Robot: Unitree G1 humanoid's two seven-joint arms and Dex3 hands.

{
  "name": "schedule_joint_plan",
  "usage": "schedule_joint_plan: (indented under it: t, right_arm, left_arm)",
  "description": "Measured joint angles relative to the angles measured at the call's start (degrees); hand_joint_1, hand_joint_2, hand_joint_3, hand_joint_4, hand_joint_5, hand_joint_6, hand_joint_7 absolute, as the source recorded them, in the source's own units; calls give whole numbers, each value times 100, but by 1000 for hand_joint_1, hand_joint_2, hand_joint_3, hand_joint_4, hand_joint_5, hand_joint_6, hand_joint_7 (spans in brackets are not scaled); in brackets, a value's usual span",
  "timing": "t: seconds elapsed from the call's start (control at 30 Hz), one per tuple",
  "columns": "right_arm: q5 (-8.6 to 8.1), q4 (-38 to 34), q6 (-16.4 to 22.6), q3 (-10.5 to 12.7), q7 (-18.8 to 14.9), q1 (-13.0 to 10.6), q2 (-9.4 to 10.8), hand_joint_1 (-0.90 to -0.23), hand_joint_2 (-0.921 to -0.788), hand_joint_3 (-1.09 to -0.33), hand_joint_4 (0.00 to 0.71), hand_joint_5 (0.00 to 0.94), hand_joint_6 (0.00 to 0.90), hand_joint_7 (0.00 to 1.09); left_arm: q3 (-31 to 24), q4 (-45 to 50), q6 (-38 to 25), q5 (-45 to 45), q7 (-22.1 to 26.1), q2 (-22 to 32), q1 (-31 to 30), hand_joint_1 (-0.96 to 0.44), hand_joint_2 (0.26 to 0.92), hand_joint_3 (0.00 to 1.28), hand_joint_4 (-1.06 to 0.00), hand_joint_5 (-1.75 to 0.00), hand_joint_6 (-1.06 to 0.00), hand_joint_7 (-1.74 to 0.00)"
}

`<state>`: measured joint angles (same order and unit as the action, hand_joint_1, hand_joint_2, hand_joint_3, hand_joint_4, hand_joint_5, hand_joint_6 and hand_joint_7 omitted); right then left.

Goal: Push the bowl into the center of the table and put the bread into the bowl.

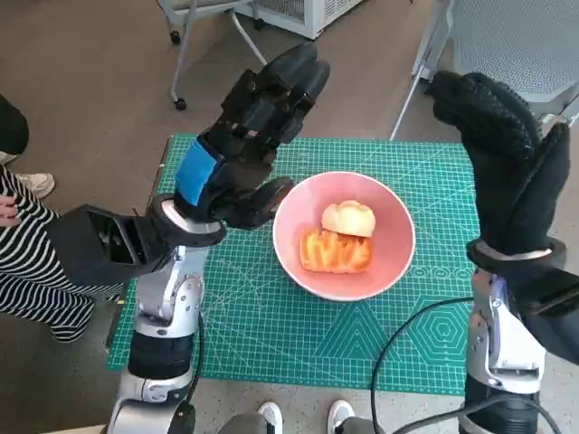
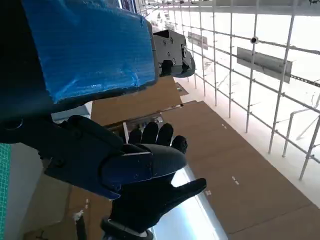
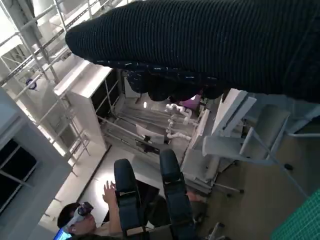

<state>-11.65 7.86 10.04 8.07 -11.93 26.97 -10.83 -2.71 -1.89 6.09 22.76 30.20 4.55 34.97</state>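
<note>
While both hands hover empty, bread sits in bowl — seemingly mid-mat.

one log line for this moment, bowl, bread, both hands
bowl: mid-mat | bread: two pieces in bowl | left hand: raised, holds nothing | right hand: raised, holds nothing

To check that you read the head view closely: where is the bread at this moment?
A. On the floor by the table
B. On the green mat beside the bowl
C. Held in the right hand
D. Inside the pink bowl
D: in the head view the bread lies inside the pink bowl, while the left hand and right hand are both raised and hold nothing.
</note>
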Motion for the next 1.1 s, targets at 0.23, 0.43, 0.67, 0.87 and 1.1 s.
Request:
schedule_joint_plan:
  t: [0.23, 0.43, 0.67, 0.87, 1.1]
  right_arm:
    - [-5, 69, -41, 0, 0, -51, 9, -677, -921, -633, 216, 0, 101, 542]
    - [-5, 109, -42, 0, 0, -75, 11, -677, -921, -633, 215, 0, 101, 542]
    - [-23, 109, -42, 0, 0, -81, 14, -682, -921, -630, 215, 0, 100, 542]
    - [-60, 111, -46, 0, 0, -83, 21, -689, -921, -621, 215, 0, 99, 543]
    - [-96, 111, -59, 0, 0, -83, 24, -694, -921, -615, 214, 0, 102, 544]
  left_arm:
    - [1, 0, 2, -2, 12, -3, -1, -606, 799, 570, 1, 1, 1, -436]
    - [2, -2, 36, -5, 52, -2, -1, -604, 795, 572, 1, 1, 1, -436]
    - [2, -23, 65, -5, 99, -1, -1, -604, 793, 574, 1, 1, 1, -430]
    - [1, -78, 95, -11, 135, 1, -1, -606, 793, 576, 1, 1, 1, -425]
    - [0, -105, 98, -9, 139, 5, -2, -602, 793, 579, 1, 1, 1, -421]
